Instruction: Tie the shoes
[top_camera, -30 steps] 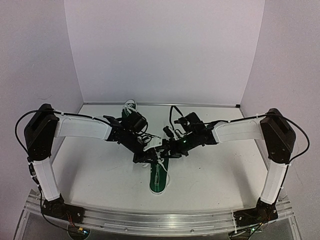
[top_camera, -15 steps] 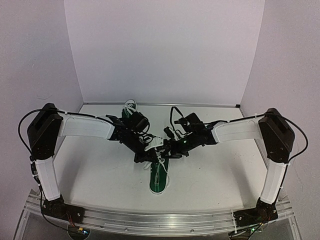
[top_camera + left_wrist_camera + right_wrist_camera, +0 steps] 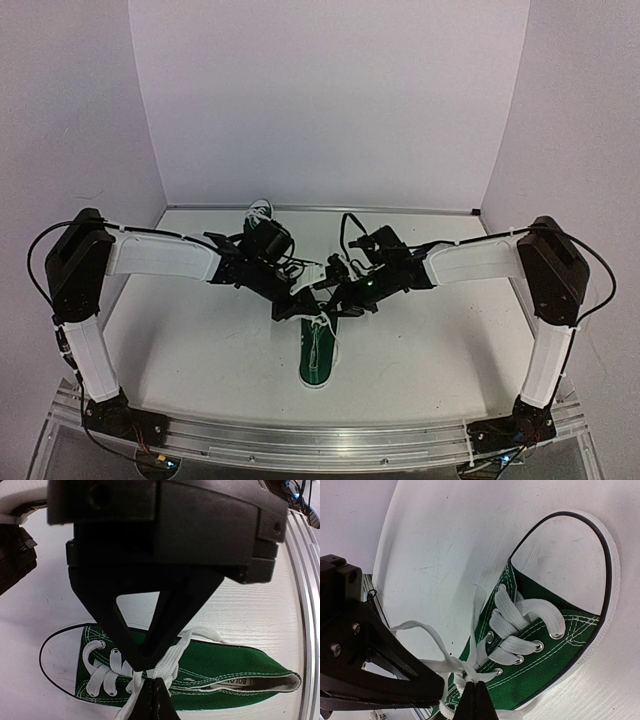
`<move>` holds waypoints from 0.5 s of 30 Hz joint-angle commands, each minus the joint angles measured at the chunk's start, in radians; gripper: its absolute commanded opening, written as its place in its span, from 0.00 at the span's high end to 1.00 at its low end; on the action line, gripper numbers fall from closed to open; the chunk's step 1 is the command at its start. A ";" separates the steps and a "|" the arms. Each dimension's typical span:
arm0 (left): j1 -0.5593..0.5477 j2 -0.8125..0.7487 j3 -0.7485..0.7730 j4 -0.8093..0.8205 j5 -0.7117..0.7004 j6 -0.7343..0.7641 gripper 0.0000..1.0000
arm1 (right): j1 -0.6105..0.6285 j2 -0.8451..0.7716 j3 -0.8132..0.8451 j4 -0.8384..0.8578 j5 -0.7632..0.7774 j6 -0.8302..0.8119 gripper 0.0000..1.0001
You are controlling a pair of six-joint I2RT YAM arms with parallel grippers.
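Observation:
One dark green shoe (image 3: 317, 355) with a white toe cap lies at the table's middle, heel towards the near edge. It also shows in the left wrist view (image 3: 235, 667) and the right wrist view (image 3: 555, 645). My left gripper (image 3: 300, 302) is shut on a white lace (image 3: 173, 655) just above the top eyelets (image 3: 149, 674). My right gripper (image 3: 331, 297) is shut on the lace knot (image 3: 470, 672) right beside it (image 3: 475, 684), and the left gripper's finger (image 3: 380, 680) is close on its left. The second shoe (image 3: 258, 214) stands at the back, mostly hidden behind the left arm.
White walls close the table at the back and both sides. An aluminium rail (image 3: 320, 440) runs along the near edge, with both arm bases on it. A loose lace loop (image 3: 420, 630) lies on the table beside the shoe.
My left gripper has shifted a little right and back, closer to the right gripper, still holding the lace. The right arm and the shoe have barely moved.

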 commanded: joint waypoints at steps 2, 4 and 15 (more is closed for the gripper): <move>0.003 -0.017 -0.050 0.104 -0.023 -0.062 1.00 | -0.001 -0.023 0.002 0.026 0.004 0.010 1.00; 0.004 -0.016 -0.065 0.121 -0.026 -0.072 1.00 | -0.001 -0.025 0.003 0.028 0.002 0.013 1.00; -0.003 -0.008 -0.145 0.262 -0.086 -0.162 1.00 | -0.001 -0.034 -0.027 0.129 -0.067 0.073 1.00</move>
